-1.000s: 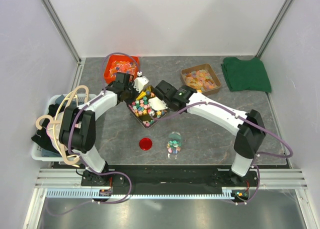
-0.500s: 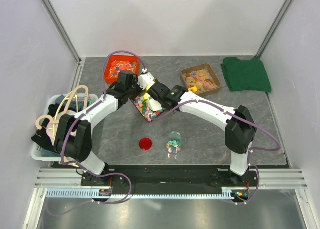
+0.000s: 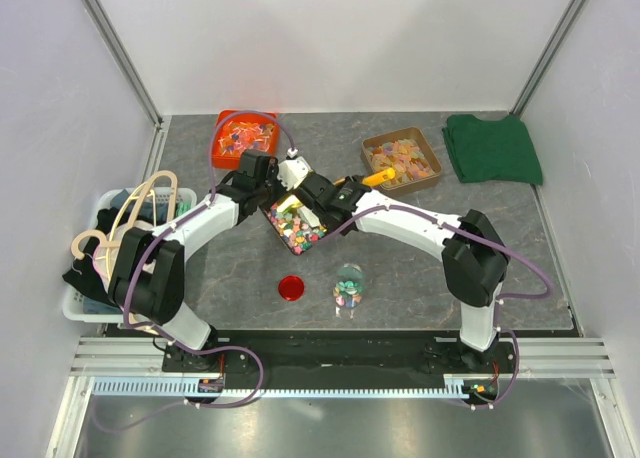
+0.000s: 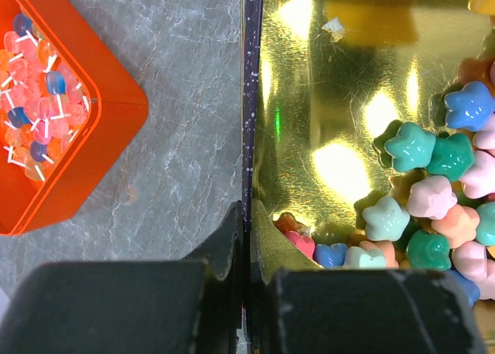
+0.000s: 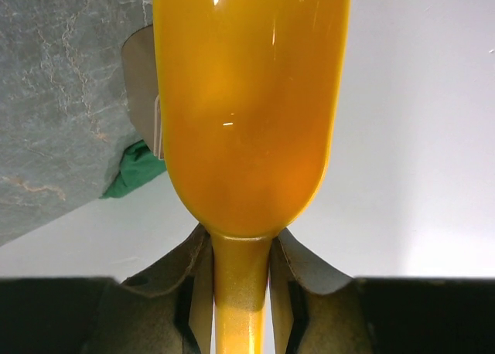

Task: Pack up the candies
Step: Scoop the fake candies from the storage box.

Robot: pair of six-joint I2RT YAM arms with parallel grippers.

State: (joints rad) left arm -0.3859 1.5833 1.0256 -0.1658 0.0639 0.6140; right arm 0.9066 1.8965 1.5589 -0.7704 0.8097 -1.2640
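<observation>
The left gripper (image 4: pixel 246 242) is nipped almost shut on the thin dark wall of the gold foil-lined tray (image 4: pixel 325 114), one finger outside and one inside, seemingly to steady it; the candies (image 4: pixel 433 207), glossy star-lobed pastel lumps, are heaped at that view's lower right. The right gripper (image 5: pixel 240 269) pinches the slim neck of a glossy orange-yellow scoop (image 5: pixel 247 99), its rounded bowl held toward the tray, probably ready to dip. Overhead, the tray sits centre frame, with the open clear jar (image 3: pixel 349 286), already holding some candies, below it beside a red lid (image 3: pixel 291 287).
</observation>
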